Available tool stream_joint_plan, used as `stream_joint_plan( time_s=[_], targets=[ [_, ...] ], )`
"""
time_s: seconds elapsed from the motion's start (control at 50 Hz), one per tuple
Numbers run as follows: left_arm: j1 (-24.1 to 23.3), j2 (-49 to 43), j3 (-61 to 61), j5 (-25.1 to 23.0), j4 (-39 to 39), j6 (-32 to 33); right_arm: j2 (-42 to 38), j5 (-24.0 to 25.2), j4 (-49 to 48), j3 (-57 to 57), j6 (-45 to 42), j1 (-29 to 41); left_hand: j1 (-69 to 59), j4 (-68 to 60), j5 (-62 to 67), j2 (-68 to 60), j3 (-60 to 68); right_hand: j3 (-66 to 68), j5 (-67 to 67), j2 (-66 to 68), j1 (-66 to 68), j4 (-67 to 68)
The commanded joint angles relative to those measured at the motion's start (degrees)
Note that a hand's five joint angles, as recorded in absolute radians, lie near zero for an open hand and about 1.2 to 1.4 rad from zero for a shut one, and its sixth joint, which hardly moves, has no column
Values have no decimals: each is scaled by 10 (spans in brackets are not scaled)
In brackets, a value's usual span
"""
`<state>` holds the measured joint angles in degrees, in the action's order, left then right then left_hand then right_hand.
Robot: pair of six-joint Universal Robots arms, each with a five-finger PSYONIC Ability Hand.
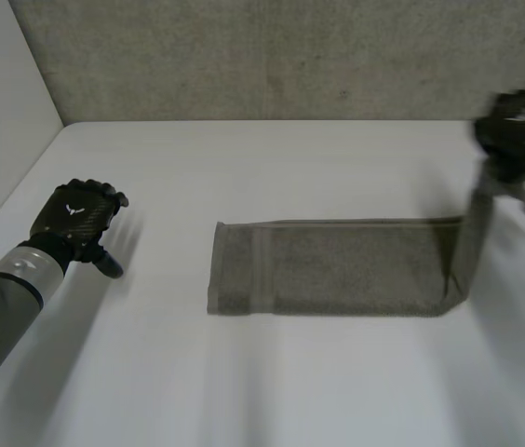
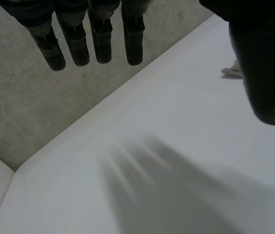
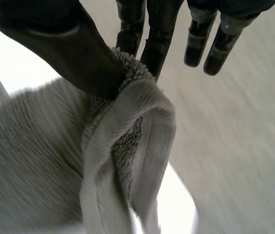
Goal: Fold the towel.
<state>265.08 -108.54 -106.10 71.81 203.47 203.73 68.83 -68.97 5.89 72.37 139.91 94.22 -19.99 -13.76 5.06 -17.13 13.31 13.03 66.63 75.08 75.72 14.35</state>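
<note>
**Towel raised at one end by the right hand; left hand free**

You will find the grey towel (image 1: 337,268) lying as a long folded strip across the middle of the white table (image 1: 272,391). Its banded short end, on the left arm's side, lies flat on the surface. The opposite end leaves the table and rises in a narrow band up to the right hand (image 1: 518,130), which hangs above the table's right side, near the grey concrete wall (image 1: 290,56).

Right hand, as seen in the right wrist view:
- The thumb (image 3: 64,44) is pressed toward the fingers (image 3: 154,44), with a bunched part of the towel's end pinched between them.
- The outer fingers are straight and clear of the cloth.
- The cloth drapes down from the pinch in a doubled fold.
- You cannot tell from these views whether the pinch sits on a corner or further along the short edge.

Left hand (image 1: 78,216):
- It is held over the table's left side, well apart from the towel's flat end.
- In the left wrist view its fingers (image 2: 101,41) are straight and side by side, with the thumb (image 2: 269,73) set wide of them.
- Nothing lies between the thumb and fingers, and bare table lies below the palm.
</note>
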Motion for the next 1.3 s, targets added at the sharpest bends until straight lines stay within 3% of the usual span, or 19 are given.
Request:
stream_joint_plan(
  time_s=[0.02,0.08,0.16,0.18,0.2,0.22,0.24,0.34,0.52,0.64,0.8,1.02,1.14,1.16,1.18,1.22,1.24,1.26,1.3],
  targets=[
    [-1,0,-3,0,0,0,-77,-72,-25,-59,-1,286,62,38,-13,34,-33,-30,34,49,43,-44],
    [-2,0,-4,1,0,0,-137,-78,-41,-80,0,360,62,38,-13,34,-33,-30,34,49,43,-44],
    [-4,1,-3,2,0,0,-211,-85,-51,-108,-4,408,62,38,-13,34,-33,-30,34,49,43,-44],
    [-6,1,-3,2,0,0,-240,-88,-52,-118,-13,421,64,38,-15,36,-33,-30,-102,-87,-93,-44],
    [-11,1,-3,3,0,0,-240,-88,-52,-118,-13,421,64,38,-15,36,-33,-30,-104,-88,-94,-44],
    [-11,1,-3,3,0,0,-259,-99,-51,-122,-27,427,64,38,-15,36,-33,-30,-582,-566,-572,-44],
    [-19,1,-2,3,0,0,-262,-120,-55,-120,-46,427,66,38,-17,37,-33,-30,-666,-651,-657,-44],
    [-46,3,7,4,-2,-1,-232,-169,-67,-98,-68,418,69,38,-20,41,-33,-30,-666,-651,-657,-44],
    [-105,13,50,5,-4,-50,-79,-170,-102,55,46,319,68,38,-18,39,-33,-30,-666,-651,-657,-44],
    [-151,6,70,5,-4,-97,-19,-161,-105,140,88,254,62,38,-13,34,-33,-30,-666,-651,-657,-44],
    [-200,-26,70,6,-3,-97,18,-74,-156,294,101,158,51,38,-1,22,-33,-30,-666,-651,-657,-44],
    [-211,-76,67,15,-3,-95,10,-12,-203,348,110,102,0,38,49,-28,-33,-30,-612,-596,-603,-44],
    [-210,-93,72,61,-6,-94,-22,-2,-235,341,153,100,-37,38,86,-65,-33,-30,-396,-381,-387,-44],
    [-209,-96,71,73,-6,-93,-26,-2,-242,340,158,98,-37,38,86,-65,-33,-30,-283,-268,-274,-44],
    [-209,-96,70,81,-7,-93,-26,-2,-242,340,158,98,-37,38,86,-65,-33,-30,-282,-266,-273,-44],
    [-209,-96,68,86,-9,-92,-28,-1,-246,340,160,91,-37,38,86,-65,-33,-30,-66,-50,-57,-44],
    [-208,-93,63,90,-10,-89,-28,-1,-246,340,160,91,-37,38,86,-65,-33,-30,-65,-49,-56,-44],
    [-208,-93,63,90,-10,-89,-27,-1,-246,341,160,88,-37,38,86,-65,-33,-30,33,48,42,-44],
    [-208,-91,59,92,-11,-87,-22,-1,-245,343,159,82,-37,38,86,-65,-33,-30,34,49,43,-44]
  ],
)
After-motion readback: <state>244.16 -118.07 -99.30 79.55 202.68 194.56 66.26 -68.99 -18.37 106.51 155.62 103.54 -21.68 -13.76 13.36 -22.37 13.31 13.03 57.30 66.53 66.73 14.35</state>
